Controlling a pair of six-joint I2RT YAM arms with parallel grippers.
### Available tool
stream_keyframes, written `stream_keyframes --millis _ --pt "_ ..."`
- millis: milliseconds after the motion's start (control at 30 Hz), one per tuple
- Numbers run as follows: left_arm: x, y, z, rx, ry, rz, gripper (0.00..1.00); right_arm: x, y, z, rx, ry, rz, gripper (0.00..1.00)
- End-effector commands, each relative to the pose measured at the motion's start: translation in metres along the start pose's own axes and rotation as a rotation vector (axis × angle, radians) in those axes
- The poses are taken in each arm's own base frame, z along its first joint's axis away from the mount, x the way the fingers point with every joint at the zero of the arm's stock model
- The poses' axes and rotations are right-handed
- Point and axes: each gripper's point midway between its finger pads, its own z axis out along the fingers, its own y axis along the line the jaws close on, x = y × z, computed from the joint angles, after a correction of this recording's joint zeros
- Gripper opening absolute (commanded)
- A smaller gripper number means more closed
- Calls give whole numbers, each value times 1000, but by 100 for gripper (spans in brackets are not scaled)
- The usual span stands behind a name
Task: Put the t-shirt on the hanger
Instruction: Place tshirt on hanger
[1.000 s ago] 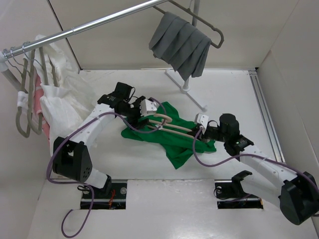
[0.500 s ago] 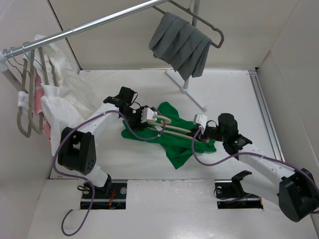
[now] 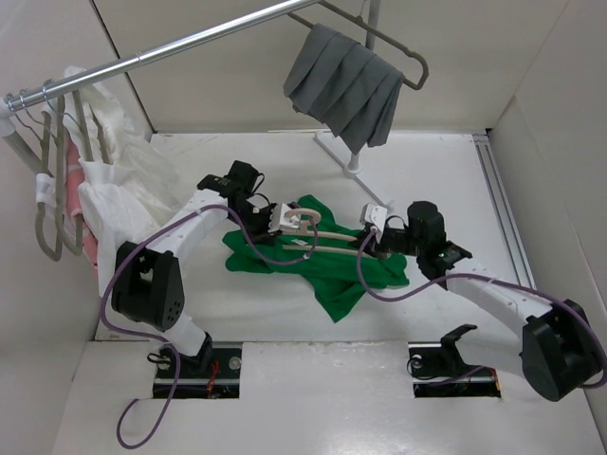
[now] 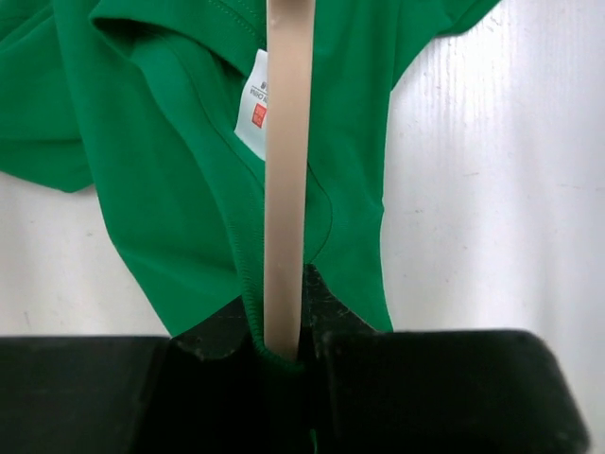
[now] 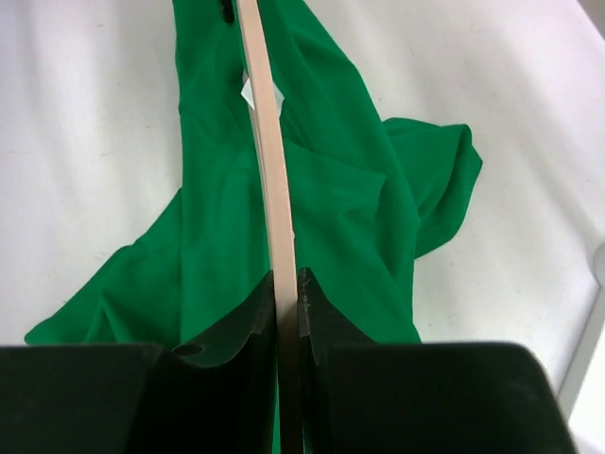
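Crumpled on the table (image 3: 446,180), green t-shirt (image 3: 334,284), not yet threaded. Neck opening turned upward with the white neck label (image 4: 252,113) showing, presumably to let a hanger arm in through the collar.

Directly over the t-shirt, beige hanger (image 3: 334,248), carried roughly level across the cloth and gripped at both ends. Probably held this way to stop any swing or twist while steering one shoulder toward the neck hole.

At the t-shirt's upper left, left gripper (image 3: 283,220), on the hook end. Seen from its wrist (image 4: 284,340): jaws pressed together on the hanger bar (image 4: 286,142), with the green collar hem (image 4: 248,284) running down into the same pinch. Hem caught or merely lying against the bar: cannot tell.

At the t-shirt's right edge, right gripper (image 3: 372,237). From its wrist (image 5: 286,293): jaws clamped tight on the far end of the hanger (image 5: 269,161), nothing else visibly between them, green cloth (image 5: 331,218) below.

Well behind the t-shirt, grey pleated cloth (image 3: 346,90) on its own hanger under the rail (image 3: 190,43). Far to the t-shirt's left, white garments (image 3: 114,190) hanging from the same rail.
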Motion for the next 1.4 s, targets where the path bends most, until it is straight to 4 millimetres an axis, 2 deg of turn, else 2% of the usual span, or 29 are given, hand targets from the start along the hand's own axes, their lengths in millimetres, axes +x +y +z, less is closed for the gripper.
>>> stream_keyframes --millis 0,33,100,133,200,233,267,300,333,367,400,500,533,567,633,700,800,833,867,933,967,1000,1067,1167,1200,1267,1367 --pt "-51 -19 -3 75 -174 42 0 -36 -4 16 -31 -85 -93 0" --pt "-47 -20 -2 78 -161 36 0 -36 -4 16 -31 -85 -93 0" --pt "-47 -20 -5 66 -152 35 0 -32 -4 17 -35 -77 -86 11" --pt "-45 -23 -5 79 -148 63 0 -29 -1 17 -41 -64 -73 37" --pt "-42 -23 -8 70 -121 123 0 -26 4 15 -63 -43 -49 71" --pt "-33 -23 -7 67 -86 127 0 -29 4 11 -72 -44 -42 94" --pt "-28 -24 -7 59 -67 129 0 -34 5 2 -69 -38 -31 100" --pt "-23 -21 -4 45 -49 136 0 -35 4 -4 -62 -33 -35 100" --pt "-16 -18 -7 21 -9 169 0 -43 4 -9 -58 -42 -54 100" --pt "-10 -21 -6 18 10 181 0 -44 2 -16 -37 -23 -42 100" --pt "-4 -22 -5 22 31 193 0 -62 -5 -28 6 -48 -82 100" --pt "4 -21 -6 4 66 237 0 -90 -17 -46 79 -83 -129 100" --pt "4 -20 -9 -6 76 255 0 -103 -23 -49 102 -101 -136 100" --pt "6 -22 -7 2 78 263 0 -109 -33 -53 155 -95 -127 100" --pt "5 -19 -9 -16 83 275 0 -109 -54 -44 203 -63 -67 100" --pt "4 -17 -9 -24 81 280 0 -96 -80 -33 277 -1 8 100" --pt "7 -10 -7 -60 107 251 0 -75 -99 11 289 85 153 90" --pt "7 -6 -8 -77 111 239 0 -68 -98 23 275 117 193 85" --pt "6 -7 -8 -91 107 226 0 -63 -94 48 234 140 238 84" --pt "7 -4 -10 -115 113 216 0 -55 -89 69 202 177 261 84" --pt "11 -7 -10 -115 125 213 0 -49 -80 79 182 211 279 84" --pt "11 -7 -10 -115 126 213 0 -40 -81 91 177 244 289 84" --pt "17 -15 -7 -102 130 204 0 -29 -80 100 169 285 303 84" --pt "17 -15 -7 -109 128 209 0 -13 -65 122 96 353 290 84" --pt "17 -15 -7 -110 127 199 0 5 -55 127 64 415 304 84" --pt "15 -11 -7 -129 120 197 0 19 -52 130 48 456 313 83" --pt "12 -9 -9 -145 114 198 0 34 -43 128 22 505 340 75"
